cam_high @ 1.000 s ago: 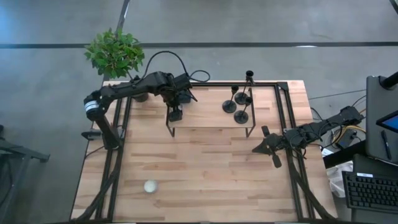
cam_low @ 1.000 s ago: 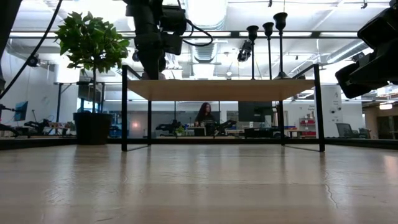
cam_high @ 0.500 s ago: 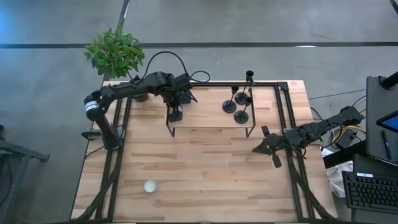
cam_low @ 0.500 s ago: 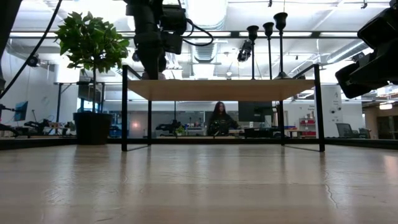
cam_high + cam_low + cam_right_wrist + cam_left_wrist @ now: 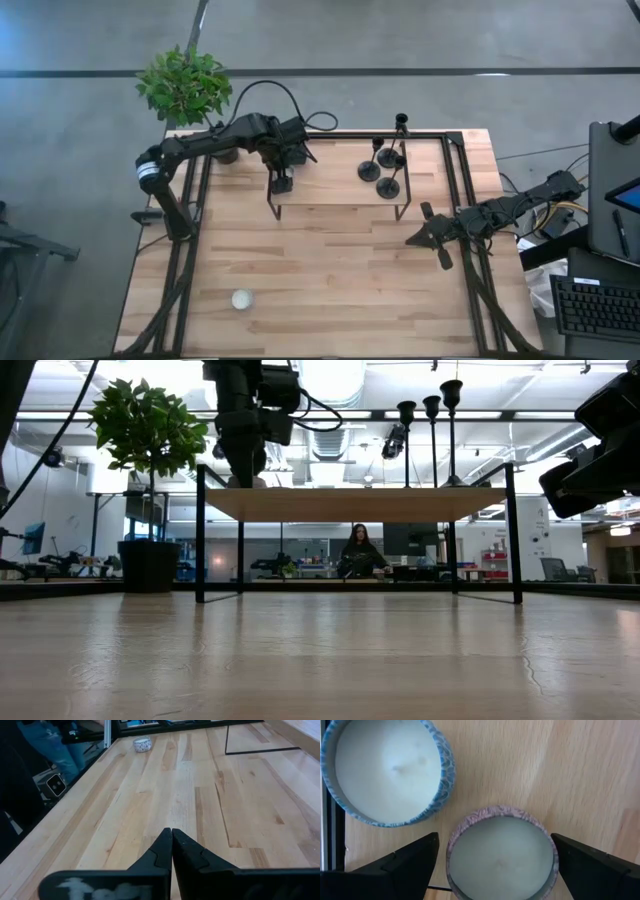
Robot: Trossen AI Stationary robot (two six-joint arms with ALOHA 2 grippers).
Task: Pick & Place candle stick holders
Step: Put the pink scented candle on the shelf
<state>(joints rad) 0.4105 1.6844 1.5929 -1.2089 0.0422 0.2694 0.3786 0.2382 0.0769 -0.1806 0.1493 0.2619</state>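
Observation:
Three black candle stick holders stand by their round bases on the right part of a raised wooden shelf; the low view shows their stems upright. My left gripper points down over the shelf's left end, open. Its fingers stand on either side of a pink-rimmed candle tin that rests on the shelf; I see no touch. A blue-rimmed candle tin sits beside it. My right gripper waits shut at the table's right edge, its fingertips together above the bare wood.
A potted plant stands at the far left corner. A small white tin lies near the table's front left, also in the right wrist view. A person is in the room behind the table.
Both arms have kept still. The person in the room behind the table has walked toward the right.

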